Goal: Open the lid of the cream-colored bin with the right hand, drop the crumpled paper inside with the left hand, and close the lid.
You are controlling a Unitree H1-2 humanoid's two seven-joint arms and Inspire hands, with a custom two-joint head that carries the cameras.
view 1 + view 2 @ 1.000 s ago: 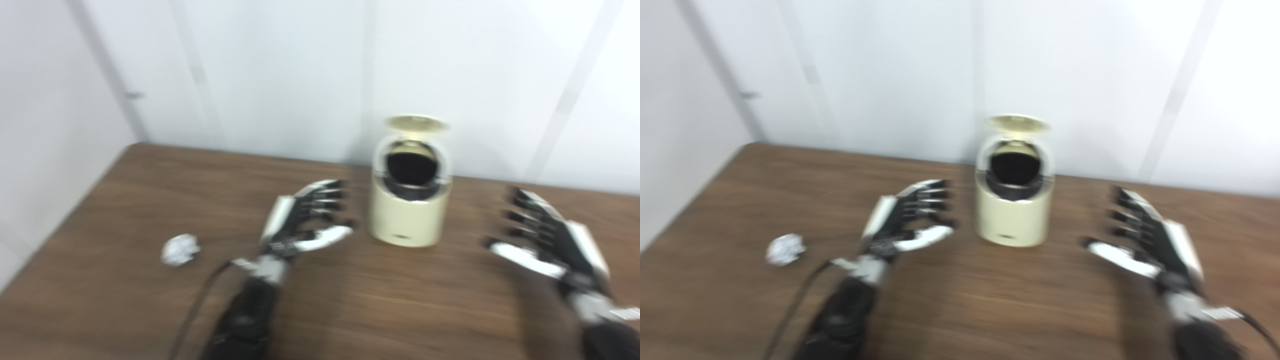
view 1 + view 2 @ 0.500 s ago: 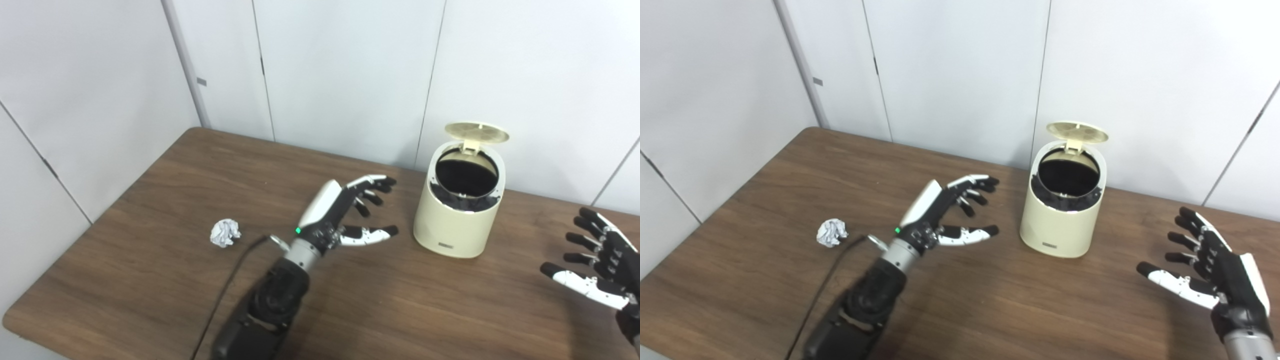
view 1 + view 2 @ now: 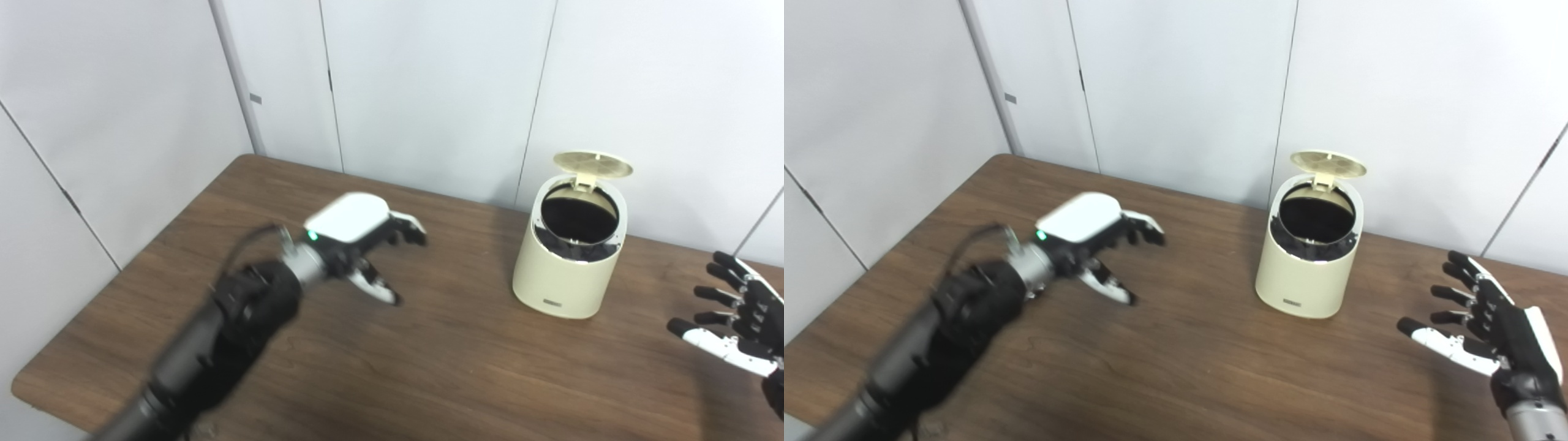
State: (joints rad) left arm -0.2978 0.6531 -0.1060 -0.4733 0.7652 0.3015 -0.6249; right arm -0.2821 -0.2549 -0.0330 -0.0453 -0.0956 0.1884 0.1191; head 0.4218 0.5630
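The cream-colored bin [image 3: 566,272] stands upright at the back right of the brown table [image 3: 465,373]. Its round lid [image 3: 592,164] is tipped up and open, and the inside is dark. My left hand [image 3: 361,242] is palm down above the table's left middle, blurred, with fingers apart and nothing seen in it. It also shows in the right eye view [image 3: 1090,242]. My right hand [image 3: 1488,334] is open and empty, low at the right, well clear of the bin. The crumpled paper is not visible; my left arm covers the spot where it lay.
White wall panels stand close behind and to the left of the table. The table's left edge and rounded front left corner [image 3: 24,386] are near my left arm [image 3: 208,343]. A black cable runs along that arm.
My left hand swung left, away from the bin, and turned palm down; its arm now hides the paper. The right hand hardly moved. The camera shifted early on.
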